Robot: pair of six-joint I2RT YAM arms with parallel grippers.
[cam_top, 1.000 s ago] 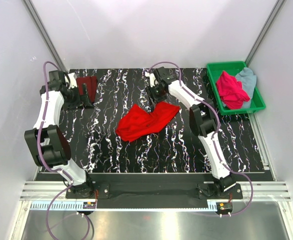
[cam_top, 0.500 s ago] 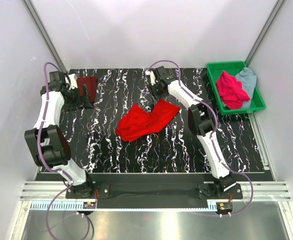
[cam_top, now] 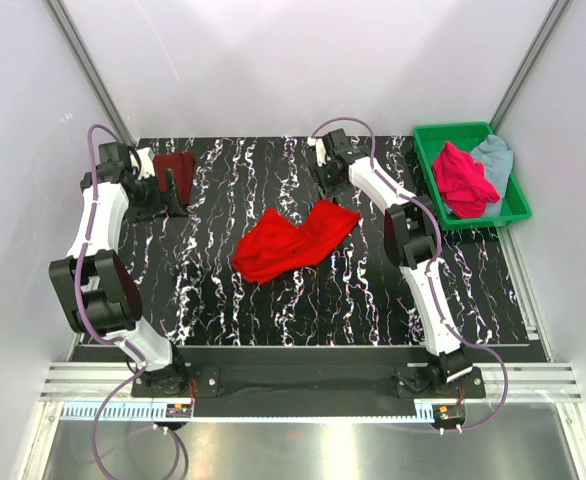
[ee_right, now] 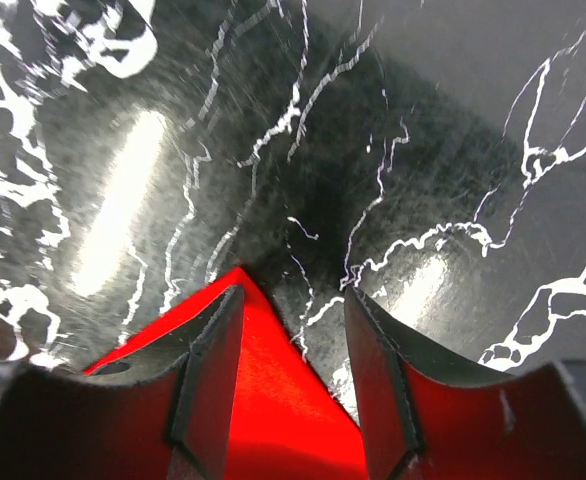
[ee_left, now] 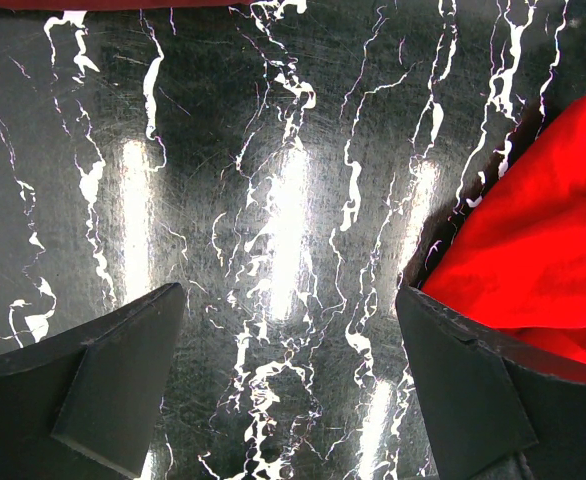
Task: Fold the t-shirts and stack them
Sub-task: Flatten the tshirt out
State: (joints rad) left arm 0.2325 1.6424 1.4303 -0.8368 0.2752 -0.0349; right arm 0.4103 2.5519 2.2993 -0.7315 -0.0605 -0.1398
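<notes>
A bright red t-shirt (cam_top: 293, 243) lies crumpled mid-table. Its far right corner (ee_right: 273, 400) lies on the table between the fingers of my right gripper (ee_right: 293, 295), which stands open astride it, near the table's back (cam_top: 326, 186). My left gripper (ee_left: 288, 295) is wide open over bare table at the far left (cam_top: 171, 187), with the red t-shirt (ee_left: 543, 260) beside its right finger. A folded dark maroon t-shirt (cam_top: 177, 164) lies just behind the left gripper. The magenta-pink t-shirt (cam_top: 463, 178) and the pale grey-blue t-shirt (cam_top: 495, 154) are heaped in the tray.
The green tray (cam_top: 463, 131) stands at the back right corner of the black marbled table (cam_top: 223, 300). White walls and slanted metal posts close in the back and sides. Both arm bases sit on the rail at the near edge.
My right wrist has shifted a little to the right along the back of the table, and its jaws have narrowed slightly over the red corner. The left arm and shirts are unmoved.
</notes>
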